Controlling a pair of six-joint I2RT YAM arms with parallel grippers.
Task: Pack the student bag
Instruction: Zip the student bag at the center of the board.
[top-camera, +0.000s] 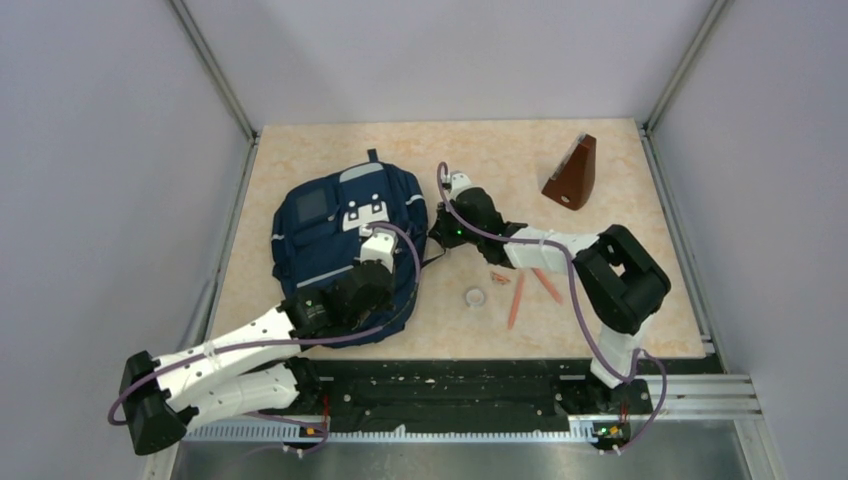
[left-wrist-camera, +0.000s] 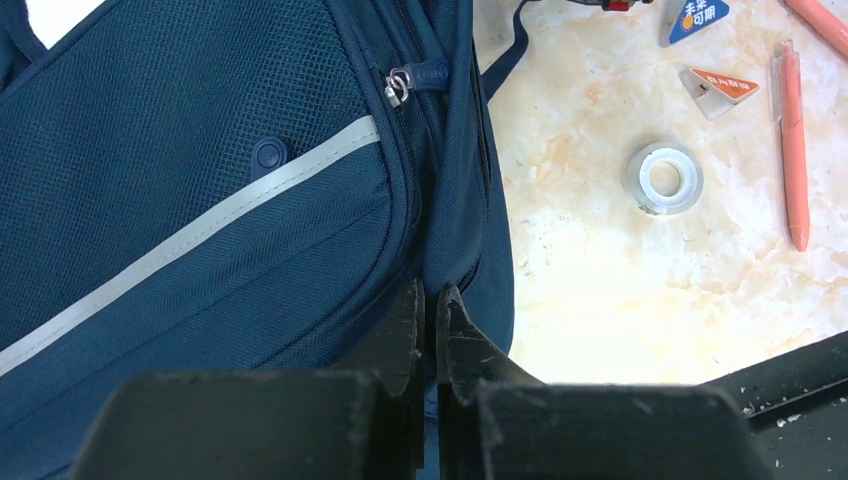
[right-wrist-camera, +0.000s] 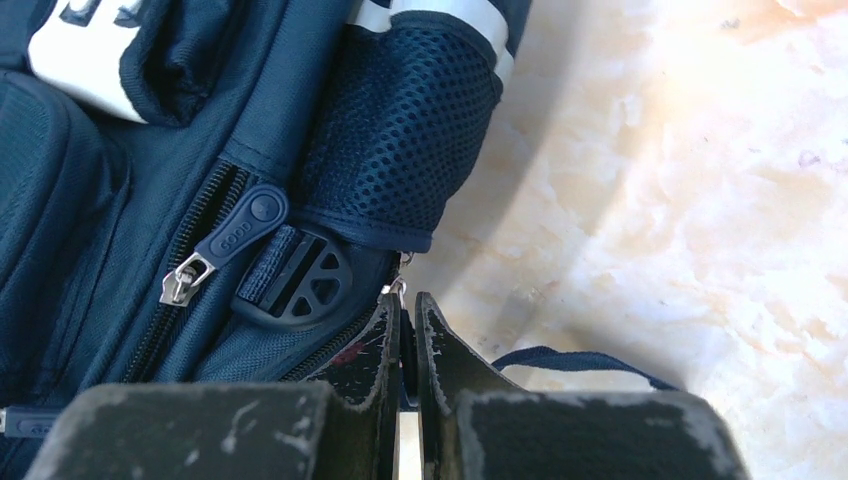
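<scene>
On the left half of the counter (top-camera: 500, 160), lying flat with front pockets up and top end far: student bag (top-camera: 320, 235), no compartment visibly open, so packing judged not yet begun. At its near right edge, left gripper (left-wrist-camera: 430, 300), closed to a sliver on a fold of the side fabric, probably to anchor that edge. Farther along the same right side, by the mesh pocket (right-wrist-camera: 400, 130), right gripper (right-wrist-camera: 408, 305), likewise closed right down, tips at a small metal zip pull (right-wrist-camera: 396, 287); pull actually pinched or not, impossible to tell. Likely aim: drawing the zip open against the other arm's hold. Just right of the bag, loose and within reach, presumably waiting to go in: tape roll (left-wrist-camera: 664, 177), orange pens (left-wrist-camera: 793, 150), small triangular pieces (left-wrist-camera: 718, 88). Far right, well apart: brown wedge-shaped object (top-camera: 573, 174).
</scene>
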